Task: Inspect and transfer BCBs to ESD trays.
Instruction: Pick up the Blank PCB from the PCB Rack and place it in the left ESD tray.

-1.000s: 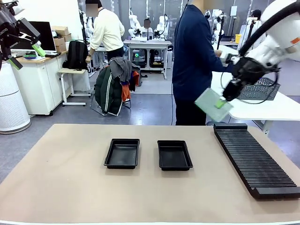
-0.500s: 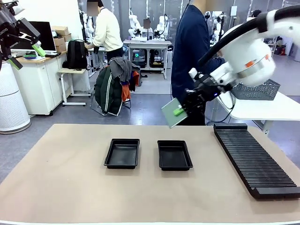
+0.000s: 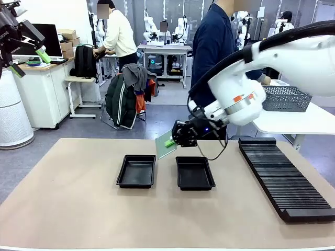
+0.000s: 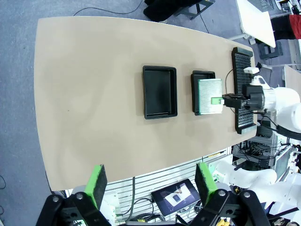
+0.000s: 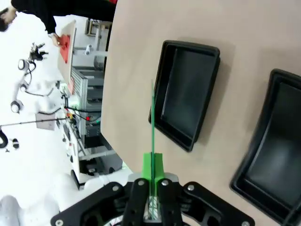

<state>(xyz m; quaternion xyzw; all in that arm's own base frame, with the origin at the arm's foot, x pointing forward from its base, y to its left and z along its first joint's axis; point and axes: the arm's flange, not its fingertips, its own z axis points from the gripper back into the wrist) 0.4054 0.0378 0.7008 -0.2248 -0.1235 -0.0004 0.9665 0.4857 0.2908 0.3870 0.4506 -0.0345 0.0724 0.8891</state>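
Observation:
Two black ESD trays [image 3: 136, 171] [image 3: 194, 173] lie side by side mid-table. My right gripper [image 3: 171, 141] is shut on one edge of a pale grey-green BCB [image 3: 165, 145], holding it tilted in the air above the gap between the trays. In the right wrist view the BCB [image 5: 153, 127] is edge-on, rising from the right gripper [image 5: 153, 172] beside one tray [image 5: 188, 99], with the other tray [image 5: 273, 146] further over. My left gripper [image 3: 29, 61] hangs high at the far left, open and empty. From above, the left gripper [image 4: 151, 181] looks down on the BCB [image 4: 209, 89] and a tray [image 4: 160, 92].
A long black slotted rack [image 3: 282, 178] runs along the table's right side. A person in a dark blue top [image 3: 212, 52] stands at the far edge. A grey mesh basket [image 3: 288, 98] sits on a white table behind, at the right.
My right arm has swung from beside the mesh basket leftward and down, carrying the BCB to just above the trays. The left arm has not moved.

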